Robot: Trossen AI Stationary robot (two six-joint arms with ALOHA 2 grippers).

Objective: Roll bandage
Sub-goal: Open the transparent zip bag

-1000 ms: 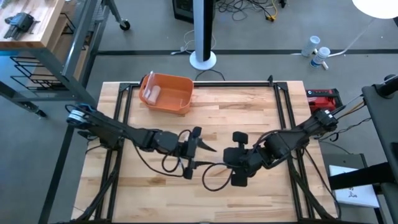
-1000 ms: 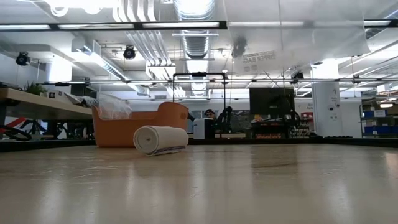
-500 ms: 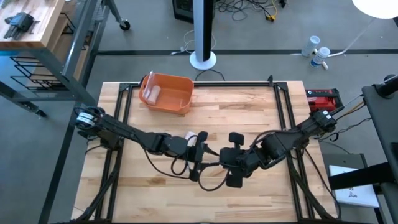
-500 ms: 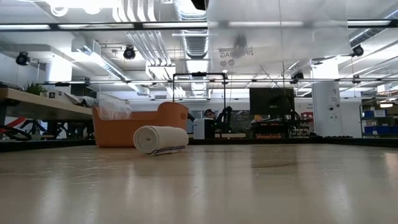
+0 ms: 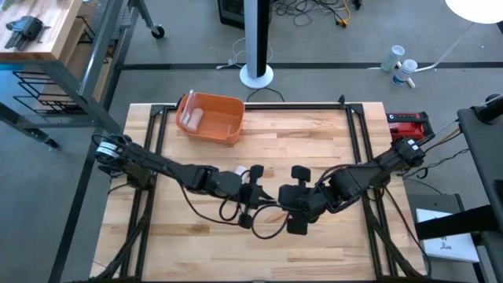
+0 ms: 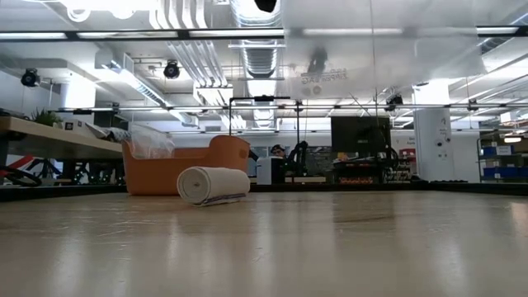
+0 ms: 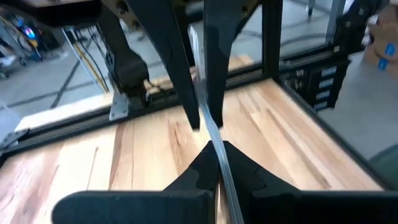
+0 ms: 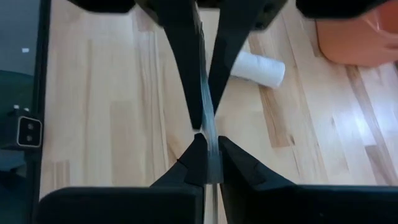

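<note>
Left claw [image 7: 211, 146] and right claw [image 8: 208, 140] both pinch a clear bag [image 6: 371, 45] above the table [image 5: 314, 141]. Bandage [image 6: 213, 185] by the orange bin [image 6: 186, 169] looks already rolled; bagging likely remains.

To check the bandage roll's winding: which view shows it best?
The low view: the roll lies whole before the bin. The right wrist view shows it beyond the jaws, which pinch a clear bag. The high view shows only a white bit beside the left gripper; the left wrist view, nothing.
</note>
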